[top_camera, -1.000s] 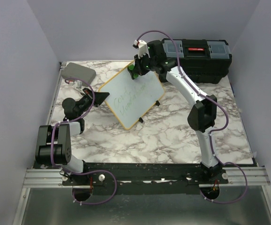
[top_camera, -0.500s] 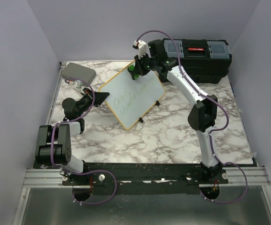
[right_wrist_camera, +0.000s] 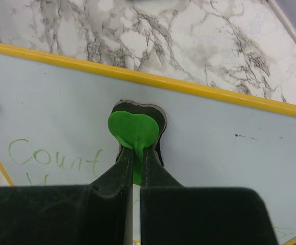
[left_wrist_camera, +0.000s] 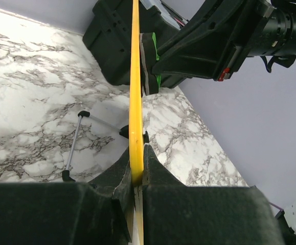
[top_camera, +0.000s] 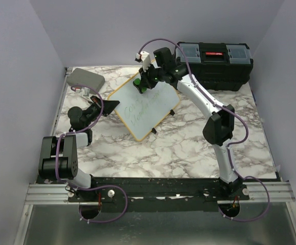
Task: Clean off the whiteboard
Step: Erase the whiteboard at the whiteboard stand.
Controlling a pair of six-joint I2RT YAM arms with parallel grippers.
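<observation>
The left pincer [left_wrist_camera: 136,153] is clenching the yellow frame edge of the whiteboard [top_camera: 146,109], which is standing tilted on the marble table [top_camera: 188,148] between the two pincers. The right pincer [right_wrist_camera: 136,153] is grasping a green heart-shaped eraser [right_wrist_camera: 134,128] and holding it against the white surface near the frame. Green writing [right_wrist_camera: 45,155] is showing just beside it, and a black toolbox [top_camera: 219,64] is sitting behind.

Each arm's white tubular links [top_camera: 201,94] join blocky black joint housings [top_camera: 58,155]; purple cables [top_camera: 160,41] loop alongside (small white mount [top_camera: 146,60] on the right wrist); matte black fingers [right_wrist_camera: 109,186] tip both.
</observation>
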